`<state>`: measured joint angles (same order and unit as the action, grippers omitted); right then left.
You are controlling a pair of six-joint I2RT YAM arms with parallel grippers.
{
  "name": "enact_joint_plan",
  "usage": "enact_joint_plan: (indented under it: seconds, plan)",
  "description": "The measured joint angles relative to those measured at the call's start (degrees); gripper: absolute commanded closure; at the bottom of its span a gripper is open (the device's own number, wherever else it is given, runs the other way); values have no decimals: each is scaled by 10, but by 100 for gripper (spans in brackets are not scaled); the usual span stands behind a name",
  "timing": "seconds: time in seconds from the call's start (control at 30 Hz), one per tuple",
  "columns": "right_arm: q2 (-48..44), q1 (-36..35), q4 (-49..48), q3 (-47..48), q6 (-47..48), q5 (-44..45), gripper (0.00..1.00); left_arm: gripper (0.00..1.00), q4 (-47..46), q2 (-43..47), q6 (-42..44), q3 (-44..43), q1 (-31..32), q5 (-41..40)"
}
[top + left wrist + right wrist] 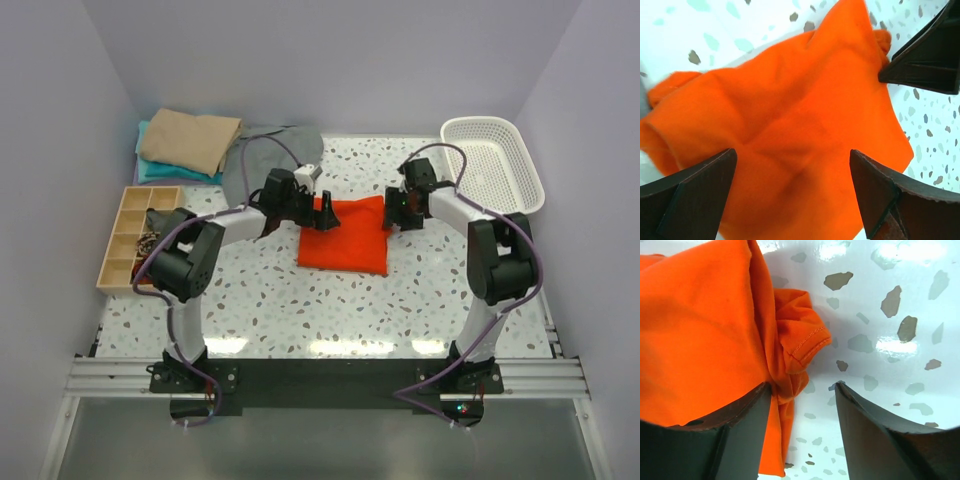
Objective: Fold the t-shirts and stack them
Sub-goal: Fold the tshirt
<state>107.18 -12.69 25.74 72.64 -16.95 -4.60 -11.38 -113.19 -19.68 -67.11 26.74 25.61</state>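
Lab test cell: white walls (330, 60), aluminium rail (110, 378).

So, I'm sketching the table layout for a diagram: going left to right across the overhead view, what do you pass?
From the left: wooden tray → grey shirt → orange shirt → white basket.

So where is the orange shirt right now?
In the top view the orange shirt lies folded in the middle of the table, between the left gripper and the right gripper.
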Motion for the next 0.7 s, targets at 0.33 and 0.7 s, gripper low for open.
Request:
enact_joint_plan:
  seconds: [0.33,0.7]
  plan:
    - [-40,5,-14,7,6,-14,37,0,32,150,19,5,-1,-47]
    - [20,15,-45,8,5,-72,35,0,34,130,12,147,-2,-127]
